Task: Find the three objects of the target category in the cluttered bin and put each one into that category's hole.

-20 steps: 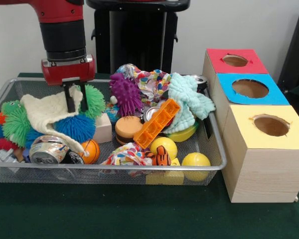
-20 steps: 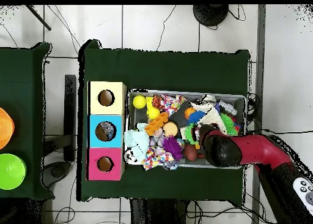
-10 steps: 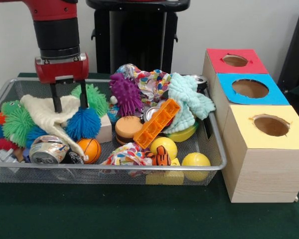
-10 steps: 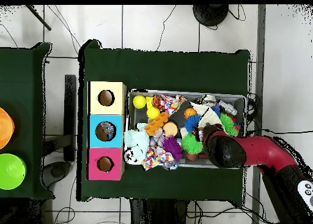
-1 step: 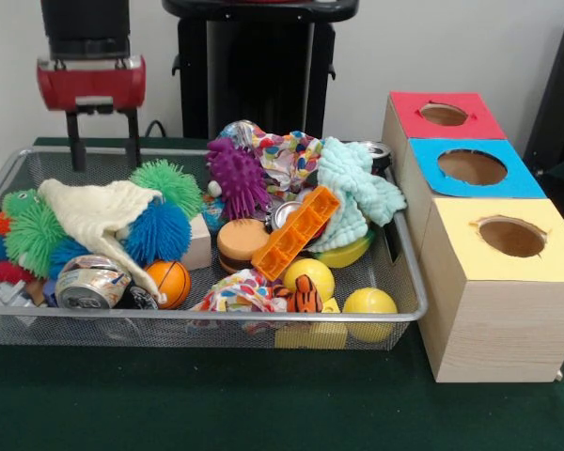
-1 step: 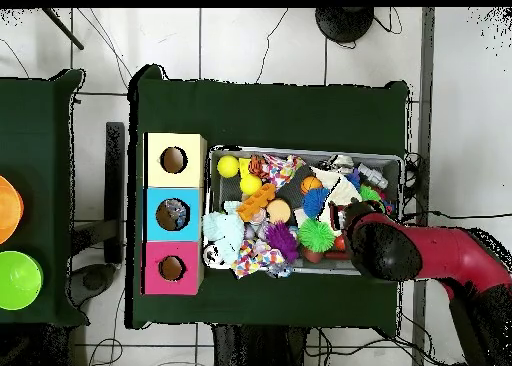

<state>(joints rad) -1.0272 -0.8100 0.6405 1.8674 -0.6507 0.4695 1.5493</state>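
One wire bin: mesh bin (image 5: 263, 329) on the green bench (image 5: 169, 404), heaped with mixed toys and scraps.
Near row: two yellow balls (image 5: 368, 303) at the front rim, a tiger-striped toy (image 5: 304, 299) just beside them, a small orange ball (image 5: 171, 280), a crushed can (image 5: 91, 282) toward the other end.
Middle row: orange plastic block (image 5: 296, 232) lying tilted against a toy burger (image 5: 240, 243); blue spiky ball (image 5: 157, 232) partly under a cream cloth (image 5: 99, 214); green spiky ball (image 5: 33, 230) beside the cloth.
Far row: purple spiky ball (image 5: 236, 175), second green spiky ball (image 5: 167, 183), spotted cloth (image 5: 287, 153), mint cloth (image 5: 355, 188).
Sorting boxes: three wooden boxes in a line beside the bin, each with a round hole on top; yellow box (image 5: 503, 282) nearest, blue box (image 5: 472, 169) in the middle, red box (image 5: 442, 115) farthest.
Claw: claw (image 5: 103, 141) hangs above the bin's far corner, over the cream cloth, fingers (image 5: 132, 139) apart, nothing between them, clear of the pile.
Overhead check: arm (image 6: 430, 254) reaches over the bin's end away from the boxes.
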